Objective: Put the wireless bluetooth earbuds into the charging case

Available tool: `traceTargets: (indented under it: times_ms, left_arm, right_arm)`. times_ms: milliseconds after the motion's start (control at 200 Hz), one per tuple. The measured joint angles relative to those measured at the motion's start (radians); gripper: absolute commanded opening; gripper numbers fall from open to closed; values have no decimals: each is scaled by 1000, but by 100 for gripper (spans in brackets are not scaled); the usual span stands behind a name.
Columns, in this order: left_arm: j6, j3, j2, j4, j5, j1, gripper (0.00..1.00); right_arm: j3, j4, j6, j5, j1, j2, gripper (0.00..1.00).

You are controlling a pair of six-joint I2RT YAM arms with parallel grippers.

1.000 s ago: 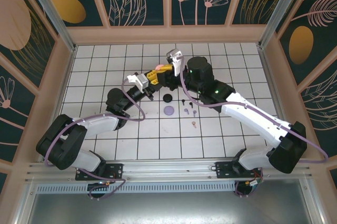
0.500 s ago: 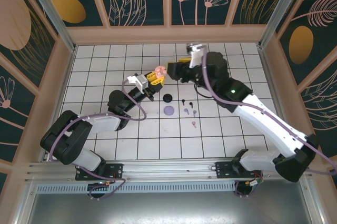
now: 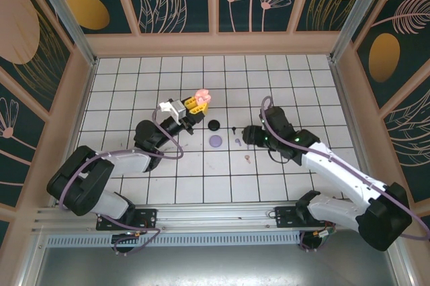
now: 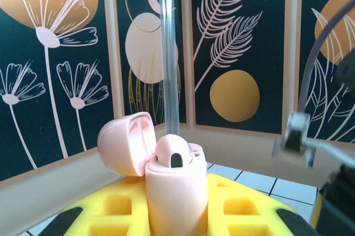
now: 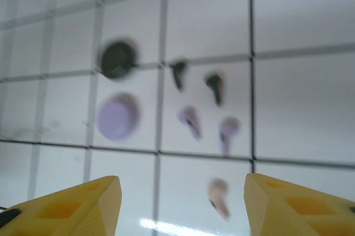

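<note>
on the tiles (image 5: 288,108), tiny stemmed earbuds (image 5: 189,121): black, lilac, pink.

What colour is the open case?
The open case is pale pink, clearest in the left wrist view.

Pink case (image 4: 173,189): smooth matt plastic. Left tool (image 4: 176,216): yellow matt moulded plastic. Tabletop (image 5: 288,20): glossy white tile.
</note>
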Motion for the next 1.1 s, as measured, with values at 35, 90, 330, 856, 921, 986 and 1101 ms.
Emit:
traceTargets:
  times_ms: [35, 90, 330, 856, 921, 986, 1101]
  left_arm:
    - [0, -3, -7, -5, 5, 0, 0]
    - [0, -9, -18, -16, 11, -2, 0]
    - [0, -23, -35, -41, 30, -11, 0]
    - [0, -26, -61, -53, 37, -19, 0]
    - [1, -26, -61, -55, 37, -19, 0]
    - [0, -26, -61, -57, 37, -19, 0]
    - [0, -26, -61, -59, 37, -19, 0]
  right_arm:
    - [-19, -5, 5, -4, 0, 10, 57]
    - [-40, -6, 11, -7, 0, 27, 56]
    - [-58, -5, 7, -15, 12, 119, 49]
    - [-12, -6, -25, 0, 100, 337, 42]
    - [0, -6, -34, 9, 103, 354, 41]
    - [12, -6, -39, 16, 105, 370, 40]
    - [37, -7, -47, 27, 114, 403, 39]
